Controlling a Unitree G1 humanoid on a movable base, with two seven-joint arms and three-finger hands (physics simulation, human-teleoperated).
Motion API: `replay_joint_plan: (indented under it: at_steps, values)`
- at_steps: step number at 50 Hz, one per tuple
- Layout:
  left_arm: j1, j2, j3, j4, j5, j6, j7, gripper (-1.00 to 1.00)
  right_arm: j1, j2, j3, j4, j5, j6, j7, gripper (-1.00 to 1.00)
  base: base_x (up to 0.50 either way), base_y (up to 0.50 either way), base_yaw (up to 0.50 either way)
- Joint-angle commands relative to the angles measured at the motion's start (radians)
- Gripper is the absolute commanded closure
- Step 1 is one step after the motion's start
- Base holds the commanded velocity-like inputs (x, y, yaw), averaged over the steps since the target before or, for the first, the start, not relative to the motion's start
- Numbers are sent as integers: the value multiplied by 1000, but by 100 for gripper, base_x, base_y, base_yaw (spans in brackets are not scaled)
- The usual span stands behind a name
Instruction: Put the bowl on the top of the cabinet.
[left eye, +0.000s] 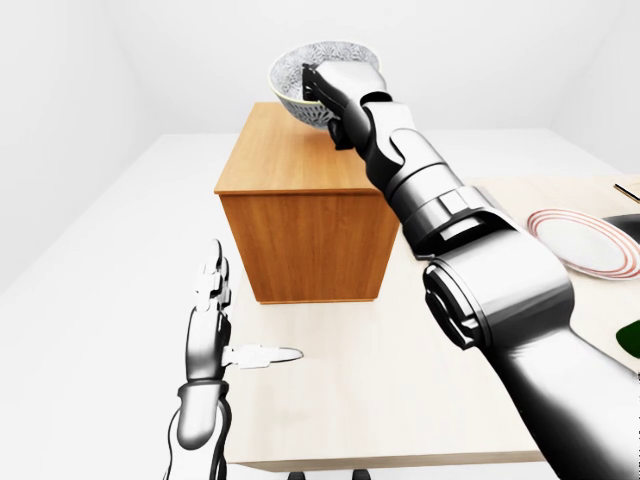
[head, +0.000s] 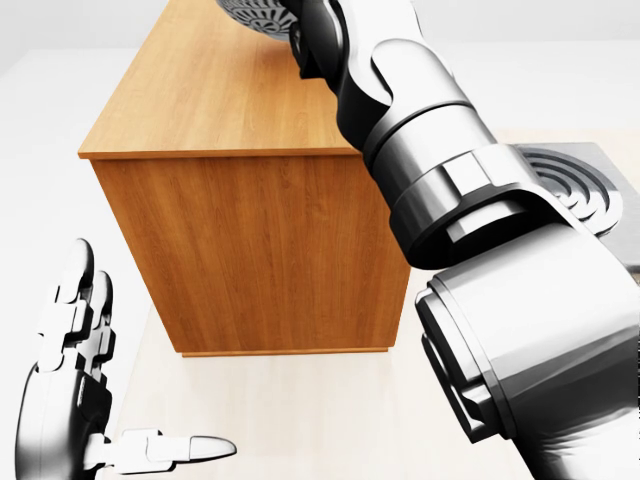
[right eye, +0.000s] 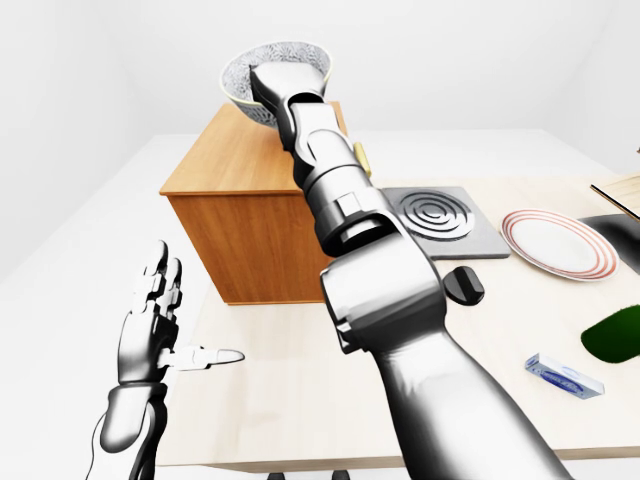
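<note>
Presently the bowl (left eye: 305, 82) is held above the far end of the cabinet (left eye: 300, 215), toward 12 o'clock in the left-eye view. It is tilted, its mouth facing up and partly toward the cameras, so the inside shows. Being round, it has no long axis. The bowl is pale, with a fine dark speckled pattern inside and out and a light rim.

The right hand (left eye: 335, 95) grips the bowl at its 3 o'clock side in the left-eye view, fingers closed on the rim and wall. Whether the bowl's base touches the cabinet top cannot be told.

The left hand (right eye: 150, 325) stands at 8 o'clock, fingers close together and upright, thumb out sideways, holding nothing, well apart from the cabinet.

The head view shows only the bowl's lower edge at 12 o'clock, the right arm covering much of the frame; it does show the cabinet's wood grain closely. The right-eye view adds what the left-eye view lacks: a grey hob plate (right eye: 440, 222) with concentric rings just beside the cabinet, a red-rimmed plate (right eye: 555, 245) at 3 o'clock and a small blue packet (right eye: 565, 375) on the counter (right eye: 270, 400).
</note>
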Motion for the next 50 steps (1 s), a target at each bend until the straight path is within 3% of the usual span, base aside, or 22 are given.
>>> replay_joint_plan:
  at_steps: [1,23,24,25,50]
  values:
    - [-4,-1,3,1,-1,0,2,-100,39,13,6,-13,-43,-6,-32,100,0,0,0]
    - [-1,0,0,-1,1,0,1,-100,65,8,5,-11,-43,0,-38,100,0,0,0]
    - [0,0,0,-3,1,0,0,-100,66,7,6,-11,-44,0,-37,70,0,0,0]
    - [0,0,-1,-2,1,0,0,-100,66,7,3,-11,-41,7,-32,-100,1,0,0]
    - [3,0,-1,1,-1,0,-2,-100,-35,-55,0,-12,-63,6,24,-100,0,0,0]
